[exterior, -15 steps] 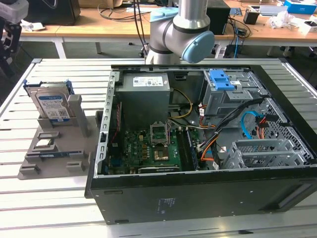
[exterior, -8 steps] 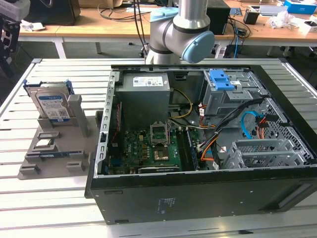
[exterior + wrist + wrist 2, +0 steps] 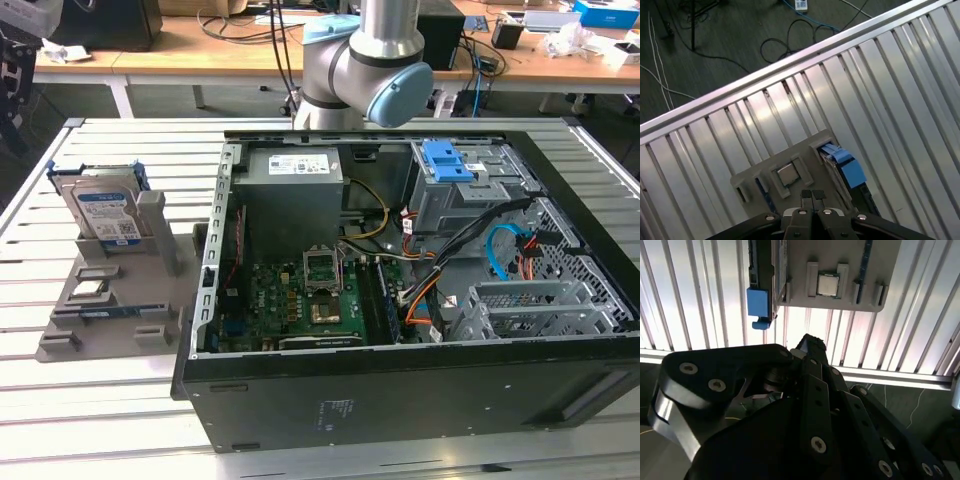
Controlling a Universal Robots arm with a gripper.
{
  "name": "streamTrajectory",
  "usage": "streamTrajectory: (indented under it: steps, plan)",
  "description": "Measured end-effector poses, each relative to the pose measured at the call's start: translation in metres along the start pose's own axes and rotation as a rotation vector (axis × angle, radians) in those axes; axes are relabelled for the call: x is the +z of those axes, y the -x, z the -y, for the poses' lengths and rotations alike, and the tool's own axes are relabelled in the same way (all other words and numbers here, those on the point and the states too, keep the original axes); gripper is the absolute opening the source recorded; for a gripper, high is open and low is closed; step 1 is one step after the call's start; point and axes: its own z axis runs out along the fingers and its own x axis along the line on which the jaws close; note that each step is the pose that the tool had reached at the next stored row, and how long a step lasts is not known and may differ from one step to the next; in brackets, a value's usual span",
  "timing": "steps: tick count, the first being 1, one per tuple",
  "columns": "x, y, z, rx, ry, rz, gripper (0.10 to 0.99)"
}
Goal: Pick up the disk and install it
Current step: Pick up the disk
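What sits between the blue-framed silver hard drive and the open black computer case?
In the exterior view, an upright grey plastic post of the grey holder tray stands between the blue-framed silver disk and the black case.

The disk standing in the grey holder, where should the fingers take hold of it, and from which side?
Probably the top edge of the disk, from above, closing on its two broad faces. It stands upright on edge in the grey holder, so its top sticks up free while its lower part sits in the slot.
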Motion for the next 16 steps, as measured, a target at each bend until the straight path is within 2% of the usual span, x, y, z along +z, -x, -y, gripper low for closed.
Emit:
streamTrajectory:
  steps: [9, 16]
  plan:
    - [0.0000, 0.0000, 0.0000, -0.137, 0.003, -0.0056, 0.106]
    - [0.0000, 0.0000, 0.0000, -0.220, 0.005, -0.0090, 0.106]
